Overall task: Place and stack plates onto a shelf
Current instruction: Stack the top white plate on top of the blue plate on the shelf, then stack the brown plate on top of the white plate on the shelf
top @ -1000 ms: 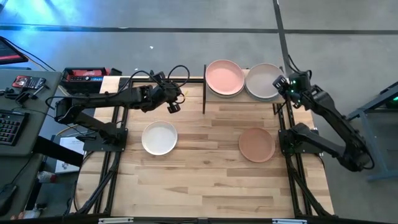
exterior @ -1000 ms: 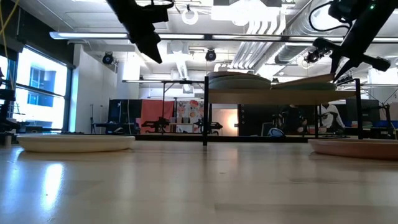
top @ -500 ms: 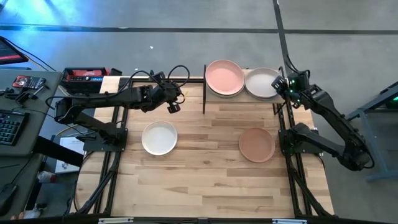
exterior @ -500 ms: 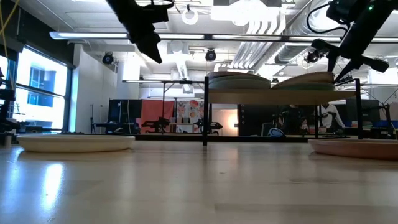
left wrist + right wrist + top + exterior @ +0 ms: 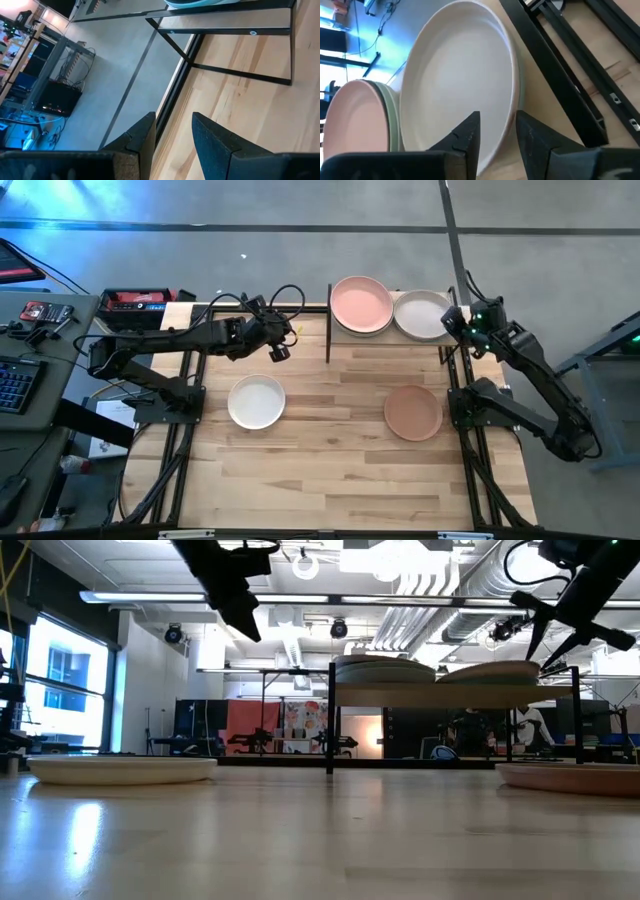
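Observation:
On the shelf [image 5: 385, 338] at the table's far edge lie a stack topped by a pink plate [image 5: 361, 305] and, to its right, a white plate [image 5: 422, 314] resting flat on a green one. My right gripper [image 5: 497, 137] stands open at that plate's right rim [image 5: 511, 117], one finger over the inside and one outside, apart from it. My left gripper [image 5: 280, 348] hangs open above the table, left of the shelf. Another white plate [image 5: 257, 401] and a salmon plate [image 5: 413, 412] lie on the tabletop.
The shelf's thin black posts [image 5: 329, 320] stand at its corners, one right beside my right gripper [image 5: 560, 635]. A red case [image 5: 135, 301] sits off the table's far left corner. Bare wood lies between the two plates on the table and along the near edge.
My right gripper has opened and let go of the white plate. The plate, tilted before with its right edge raised, now lies flat on the green one. The gripper has drawn back a little toward the table's right edge.

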Tool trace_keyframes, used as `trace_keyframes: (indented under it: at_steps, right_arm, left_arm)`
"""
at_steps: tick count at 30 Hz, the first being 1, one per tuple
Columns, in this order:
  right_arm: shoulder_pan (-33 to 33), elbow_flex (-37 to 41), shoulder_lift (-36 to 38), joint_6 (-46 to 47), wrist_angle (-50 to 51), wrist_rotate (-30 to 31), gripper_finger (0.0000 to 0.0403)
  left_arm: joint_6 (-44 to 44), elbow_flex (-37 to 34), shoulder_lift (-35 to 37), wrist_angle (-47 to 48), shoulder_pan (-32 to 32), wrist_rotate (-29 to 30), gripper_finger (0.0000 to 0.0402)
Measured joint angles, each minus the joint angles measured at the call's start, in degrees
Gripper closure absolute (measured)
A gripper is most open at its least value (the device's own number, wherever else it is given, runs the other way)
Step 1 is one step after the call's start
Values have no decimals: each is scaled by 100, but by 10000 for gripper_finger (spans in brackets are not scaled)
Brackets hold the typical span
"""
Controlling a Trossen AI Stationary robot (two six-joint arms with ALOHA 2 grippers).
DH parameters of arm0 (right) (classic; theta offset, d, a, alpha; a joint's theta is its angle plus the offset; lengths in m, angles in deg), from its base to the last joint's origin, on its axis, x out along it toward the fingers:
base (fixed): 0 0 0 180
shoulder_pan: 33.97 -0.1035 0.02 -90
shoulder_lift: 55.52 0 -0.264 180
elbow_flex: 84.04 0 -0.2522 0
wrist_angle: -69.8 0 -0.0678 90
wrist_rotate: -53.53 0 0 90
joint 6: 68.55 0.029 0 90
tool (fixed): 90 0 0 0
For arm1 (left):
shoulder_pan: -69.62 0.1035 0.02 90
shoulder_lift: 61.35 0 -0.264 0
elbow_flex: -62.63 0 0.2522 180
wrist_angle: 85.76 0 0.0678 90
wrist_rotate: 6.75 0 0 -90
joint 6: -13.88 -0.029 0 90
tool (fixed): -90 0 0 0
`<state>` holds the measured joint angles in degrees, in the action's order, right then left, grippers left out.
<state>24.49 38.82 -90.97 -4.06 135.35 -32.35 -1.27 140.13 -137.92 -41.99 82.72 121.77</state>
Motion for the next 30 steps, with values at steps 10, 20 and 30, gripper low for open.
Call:
trace_keyframes:
  at_steps: [10,20,30]
  right_arm:
    - [0,0,407,4,-81,-447,300]
    - [0,-4,328,-77,-302,-1048,300]
    - [0,-4,315,-418,-6,-1058,300]
  left_arm:
    - [-1,0,0,-56,0,-3,284]
    - [4,0,0,-260,0,-4,284]
    - [7,0,0,-541,0,-105,284]
